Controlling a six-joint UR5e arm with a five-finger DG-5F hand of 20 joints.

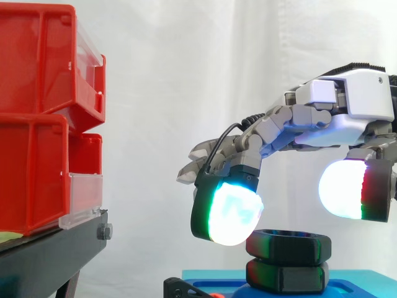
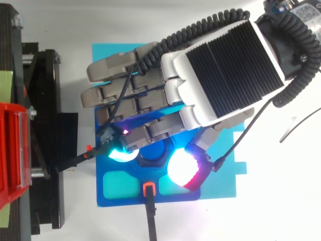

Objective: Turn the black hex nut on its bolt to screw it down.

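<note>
We see the black hex nut [image 1: 288, 243] sitting on a second black hex piece [image 1: 286, 276], which stands on a blue base [image 2: 115, 200]. The hand [image 1: 347, 102] hovers just above the nut with relaxed, bent fingers and holds nothing. One cyan-white fingertip [image 1: 231, 214] is at the nut's upper left edge; we cannot tell if it touches. The white and red thumb pad [image 1: 342, 189] hangs above and right of the nut, apart from it. Well left of the nut stand red bins [image 1: 37, 124].
</note>
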